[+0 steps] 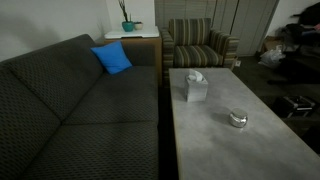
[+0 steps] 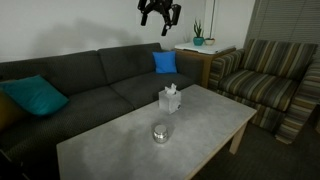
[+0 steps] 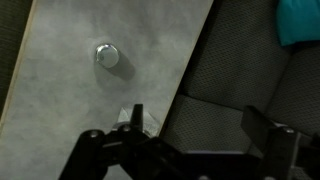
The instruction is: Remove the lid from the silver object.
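My end effector (image 2: 160,20) hangs high over the coffee table (image 2: 120,150), well clear of everything. In the wrist view the fingers (image 3: 100,150) are spread wide with nothing between them.

Closest under me is the tissue box (image 2: 170,100). In the wrist view only a pale corner shows, just past my left finger.

Beyond the box in the wrist view, up and left of centre, is the silver pot (image 3: 106,55). It stands alone and upright on bare table, near the box but not touching it. The lid (image 2: 160,127) is seated on the pot, flush, same width.

So the target lies down and ahead-left of me, a long drop. The pot is round with no long axis, so I judge any wrist angle works. I can't make out a knob on the lid; too small.

Only the tissue box is in the way. My guess: descend on the pot's far side from it. The lid looks shiny and may slip.

Further out are the dark sofa (image 1: 80,110) along the table edge, a blue cushion (image 1: 112,58), a teal cushion (image 2: 35,97) and a striped armchair (image 1: 200,42). All are well away.
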You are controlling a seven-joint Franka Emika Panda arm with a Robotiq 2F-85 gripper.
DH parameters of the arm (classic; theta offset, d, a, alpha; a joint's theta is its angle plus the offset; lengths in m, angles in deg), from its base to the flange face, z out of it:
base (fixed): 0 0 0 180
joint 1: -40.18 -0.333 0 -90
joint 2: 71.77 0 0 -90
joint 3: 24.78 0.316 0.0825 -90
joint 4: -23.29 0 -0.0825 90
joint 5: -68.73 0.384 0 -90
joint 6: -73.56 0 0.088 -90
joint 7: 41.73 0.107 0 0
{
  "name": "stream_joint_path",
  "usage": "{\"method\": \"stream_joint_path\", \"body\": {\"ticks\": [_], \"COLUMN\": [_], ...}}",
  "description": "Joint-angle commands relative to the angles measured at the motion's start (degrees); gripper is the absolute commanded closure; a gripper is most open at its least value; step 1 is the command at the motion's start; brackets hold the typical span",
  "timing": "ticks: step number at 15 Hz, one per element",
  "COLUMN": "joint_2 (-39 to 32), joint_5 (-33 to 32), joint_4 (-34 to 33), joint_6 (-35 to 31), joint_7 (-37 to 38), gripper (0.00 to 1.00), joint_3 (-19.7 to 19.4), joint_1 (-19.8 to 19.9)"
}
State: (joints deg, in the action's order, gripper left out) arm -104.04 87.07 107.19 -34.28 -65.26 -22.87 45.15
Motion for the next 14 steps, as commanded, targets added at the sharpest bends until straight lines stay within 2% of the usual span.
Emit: {"method": "stream_joint_path", "body": {"ticks": [1, 4, 6, 7, 9, 14], "joint_2": [-0.57, -1.65, -5.75, -8.22, -14.59, -28.92], "joint_5": [-0.67, -1.6, 0.23, 0.28, 0.16, -0.97], "joint_4": [-0.91, -2.64, -6.97, -9.45, -16.45, -31.32], "joint_6": [0.49, 0.66, -2.59, -5.12, -5.79, -1.27], "joint_7": [0.42, 1.42, 6.06, 9.17, 12.5, 18.27], "gripper": [0.0, 0.0, 0.0, 0.0, 0.0, 0.0], "joint_3": [1.19, 0.89, 0.56, 0.16, 0.71, 1.53], "joint_1": [1.07, 0.62, 0.81, 0.54, 0.82, 1.42]}}
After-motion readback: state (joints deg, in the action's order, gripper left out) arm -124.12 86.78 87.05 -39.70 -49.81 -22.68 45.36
